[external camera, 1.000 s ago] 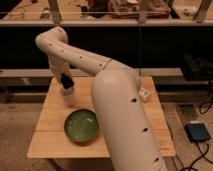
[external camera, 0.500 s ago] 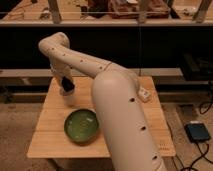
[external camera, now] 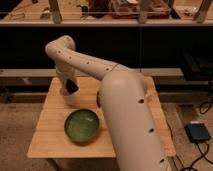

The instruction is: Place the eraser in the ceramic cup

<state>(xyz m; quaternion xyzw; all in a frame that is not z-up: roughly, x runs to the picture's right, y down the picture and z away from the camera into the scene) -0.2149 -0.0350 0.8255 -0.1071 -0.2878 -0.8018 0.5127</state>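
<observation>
A light wooden table (external camera: 55,137) is seen from above and in front, with the robot's large white arm (external camera: 125,107) reaching across it from the lower right. The arm is bent at an elbow near the upper left, and the gripper (external camera: 69,88) is held pointing down over the far left part of the tabletop. The gripper's dark tip is seen directly above the ceramic cup (external camera: 69,98), whose white body is partly covered by the gripper; whether the eraser is gripped or already resting in the cup cannot be told. A green bowl (external camera: 82,126) stands nearer the front edge, just in front of the cup. A small white object (external camera: 148,94) is glimpsed beyond the arm on the right.
</observation>
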